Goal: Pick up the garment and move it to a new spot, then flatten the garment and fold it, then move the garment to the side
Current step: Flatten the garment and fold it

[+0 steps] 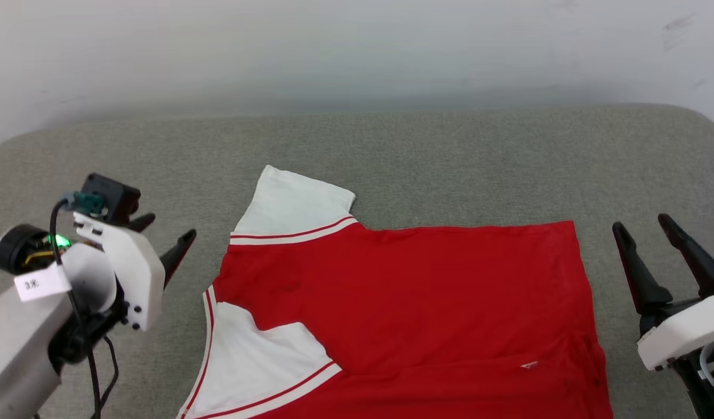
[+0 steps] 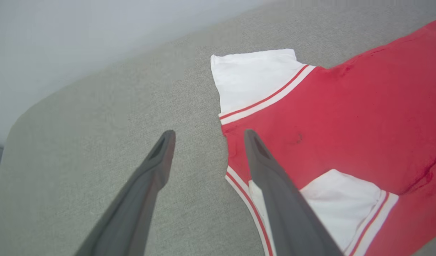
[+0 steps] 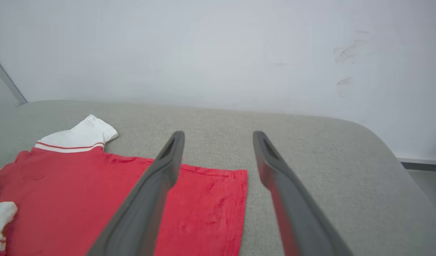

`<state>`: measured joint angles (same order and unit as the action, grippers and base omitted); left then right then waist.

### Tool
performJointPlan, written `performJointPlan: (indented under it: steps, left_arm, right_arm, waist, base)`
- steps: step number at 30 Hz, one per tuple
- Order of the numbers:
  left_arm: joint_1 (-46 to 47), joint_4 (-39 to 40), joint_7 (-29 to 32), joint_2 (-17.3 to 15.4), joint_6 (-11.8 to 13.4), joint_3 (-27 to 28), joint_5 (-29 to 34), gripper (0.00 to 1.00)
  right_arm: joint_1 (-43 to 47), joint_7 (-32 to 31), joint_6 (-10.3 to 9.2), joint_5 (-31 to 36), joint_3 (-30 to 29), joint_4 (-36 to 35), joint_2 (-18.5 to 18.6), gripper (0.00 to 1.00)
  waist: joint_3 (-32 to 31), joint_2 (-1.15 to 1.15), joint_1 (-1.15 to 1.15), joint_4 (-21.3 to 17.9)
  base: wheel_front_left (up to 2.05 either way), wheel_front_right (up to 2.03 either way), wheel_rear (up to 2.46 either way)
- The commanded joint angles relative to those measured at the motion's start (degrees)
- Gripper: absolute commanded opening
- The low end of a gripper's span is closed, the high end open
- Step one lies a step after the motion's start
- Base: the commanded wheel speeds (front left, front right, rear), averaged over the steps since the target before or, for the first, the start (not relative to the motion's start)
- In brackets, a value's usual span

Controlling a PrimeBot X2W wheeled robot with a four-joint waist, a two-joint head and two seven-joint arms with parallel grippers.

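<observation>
The garment (image 1: 403,302), a red shirt with white sleeves and red-and-white striped trim, lies spread on the grey padded surface (image 1: 426,163), collar side to the left and hem to the right. One white sleeve sticks out toward the back; the other is folded in over the red body near the front. My left gripper (image 1: 164,233) hangs open just left of the collar edge, holding nothing. Off the hem's right edge, my right gripper (image 1: 645,227) is open and empty. The left wrist view shows the garment (image 2: 345,117) beside the left gripper (image 2: 207,133). The right wrist view shows its hem corner (image 3: 210,199) under the right gripper (image 3: 218,134).
A pale wall (image 1: 357,52) rises right behind the padded surface. The surface has rounded back corners, and its right edge (image 3: 399,156) drops to the floor. Bare grey padding lies behind the garment and on both sides of it.
</observation>
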<state>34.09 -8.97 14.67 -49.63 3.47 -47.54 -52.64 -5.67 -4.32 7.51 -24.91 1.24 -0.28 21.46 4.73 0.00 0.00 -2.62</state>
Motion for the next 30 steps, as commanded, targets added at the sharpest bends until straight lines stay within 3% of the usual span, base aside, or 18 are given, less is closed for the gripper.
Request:
performJointPlan:
  steps: [1, 10, 11, 12, 14, 23, 30]
  left_arm:
    - [3.0, -1.6, 0.3, 1.2, -1.0, 0.4, 0.6, 1.0]
    - [15.3, -9.1, 10.4, 4.8, -4.7, 0.7, -1.6, 1.0]
    - [17.0, -10.0, 12.4, 5.0, -5.0, 0.6, -2.0, 1.0]
    - [21.2, -12.1, 20.0, 5.6, -6.4, -0.1, -3.8, 1.0]
    - [24.4, -13.2, 24.6, 5.4, -6.8, -0.3, -4.7, 1.0]
    - [34.5, -17.3, 35.8, 6.3, -6.0, -1.7, -3.3, 1.0]
    - [38.4, -20.4, 38.3, 6.9, -6.1, -3.6, -0.3, 1.0]
  right_arm:
    - [-0.8, 1.8, -0.05, 2.0, -0.8, -1.7, -1.9, 1.0]
    - [-2.4, 5.5, -0.05, 6.1, 0.3, -6.9, -6.6, 1.0]
    - [-2.6, 5.9, -0.05, 6.3, 0.6, -7.4, -7.0, 1.0]
    - [-3.7, 6.5, -0.05, 6.8, 1.1, -8.3, -8.1, 1.0]
    - [-4.3, 6.8, -0.05, 6.9, 1.3, -8.4, -8.7, 1.0]
    - [-7.3, 8.7, -0.05, 7.0, 2.3, -8.1, -9.5, 1.0]
    - [-9.5, 9.8, -0.05, 6.8, 2.9, -7.6, -9.1, 1.0]
  waist:
    - [1.7, 0.0, 0.0, -1.6]
    - [8.9, 0.0, 0.0, -6.0]
    - [10.1, 0.0, 0.0, -6.6]
    - [13.4, 0.0, 0.0, -8.1]
    - [15.5, 0.0, 0.0, -9.1]
    - [23.5, 0.0, 0.0, -11.9]
    - [27.3, 0.0, 0.0, -12.9]
  base:
    - [0.0, 0.0, 0.0]
    - [0.0, 0.0, 0.0]
    - [0.0, 0.0, 0.0]
    - [0.0, 0.0, 0.0]
    - [0.0, 0.0, 0.0]
    - [0.0, 0.0, 0.0]
    - [0.0, 0.0, 0.0]
